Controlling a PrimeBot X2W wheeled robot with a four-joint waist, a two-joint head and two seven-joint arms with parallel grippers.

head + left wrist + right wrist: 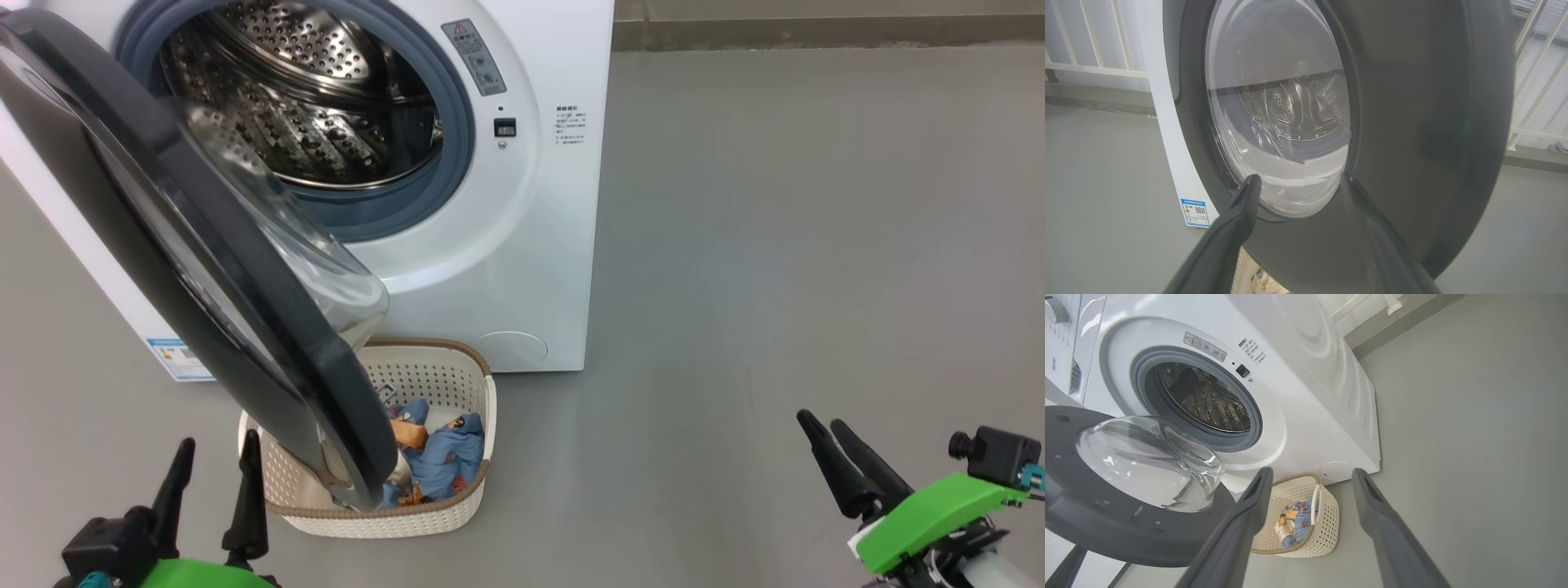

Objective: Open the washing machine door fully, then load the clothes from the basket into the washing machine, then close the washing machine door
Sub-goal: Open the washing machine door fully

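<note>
1. Washing machine [539,204] stands on grey floor [775,245]. Its door [196,253] is swung out on the L side and stands well open. Steel drum [310,90] shows inside grey seal [457,139].
2. Door's glass bowl [326,269] bulges toward the machine. In head view the door's lower edge overlaps the L part of the basket [424,510].
3. Basket sits on floor just in front of the machine, below the opening. Clothes [445,457] lie inside it, a blue bundle w/ orange prints.
4. Left gripper [218,445] is low, just L of the basket. Fingers spread wide, nothing held. In L wrist view they [1298,181] point at the door's outer face near its lower rim; can't tell if touching.
5. Right gripper [820,420] is well apart to the R, over bare floor. Fingers wide apart, holding nothing. In R wrist view it [1312,471] frames the basket.
</note>
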